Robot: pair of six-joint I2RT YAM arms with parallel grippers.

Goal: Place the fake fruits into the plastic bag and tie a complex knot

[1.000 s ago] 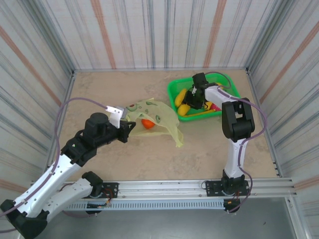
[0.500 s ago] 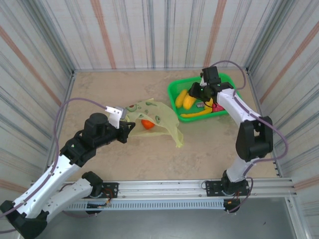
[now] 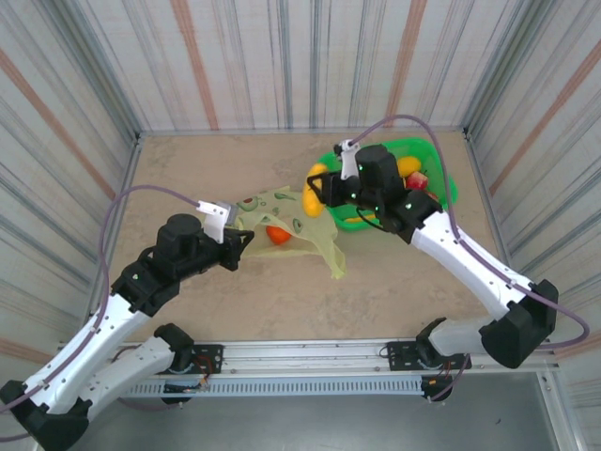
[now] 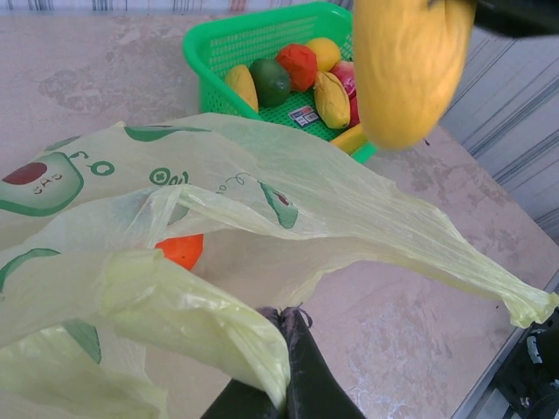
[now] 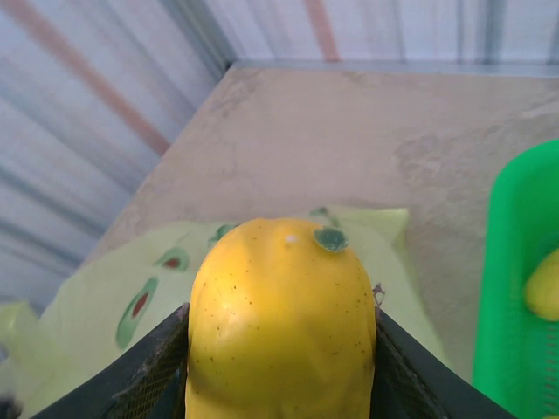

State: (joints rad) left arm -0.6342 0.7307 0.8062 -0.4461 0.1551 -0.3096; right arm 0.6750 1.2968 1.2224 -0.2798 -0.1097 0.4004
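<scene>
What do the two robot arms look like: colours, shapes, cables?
The left arm and right arm both have white tubular links, black joints and black jaws. A thin purple-grey cable loops beside each, and a small white bracket sits at each wrist.

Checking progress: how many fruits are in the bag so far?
1: an orange fruit inside the plastic bag; folds may hide more. The yellow fruit in the right gripper is not in yet.

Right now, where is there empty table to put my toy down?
Bare table lies behind the plastic bag toward the back wall, and in front of it, near the rail. It is crowded between bag and green basket.
</scene>
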